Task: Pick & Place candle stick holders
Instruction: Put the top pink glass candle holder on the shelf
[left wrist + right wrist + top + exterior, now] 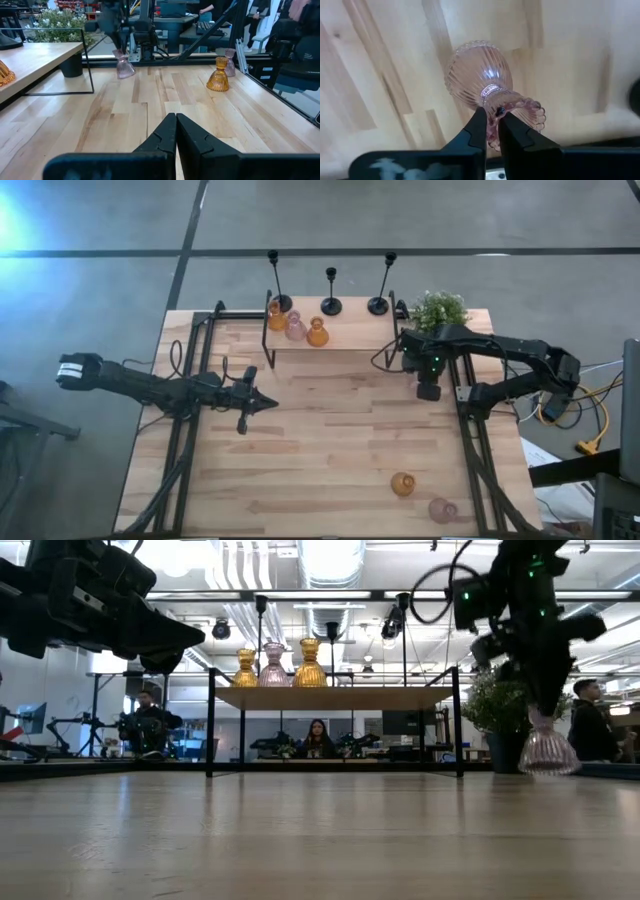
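Pink ribbed glass is what your right gripper (490, 121) is clamped on: its two fingers pinch the frilled rim of a pink holder (480, 80), and in the low view that holder (548, 750) hangs beneath the gripper, its foot just clear of the table (330, 450). From above you see the right gripper (428, 390) at the table's right side, near the shelf's (340, 338) right end and just in front of the plant (438, 308). On the shelf sit three glass holders in a tight group at its left part (amber (276, 315), pink (295, 327), amber (317, 333)), and behind them along the shelf's back edge stand the three black stemmed holders (331, 290), spaced apart. Near the table's front right lie two more glass ones: an amber holder (402, 484) and, just beside it toward the corner, a pink one (442, 509); your left wrist camera shows both upright, the amber (218, 75) in front of the pink (229, 62). Your left gripper (268, 403) hovers over the left-centre of the table, well apart from every holder, its jaws pressed together with nothing between them, the fingers (192, 137) meeting in a point. People sit at desks in the room beyond.
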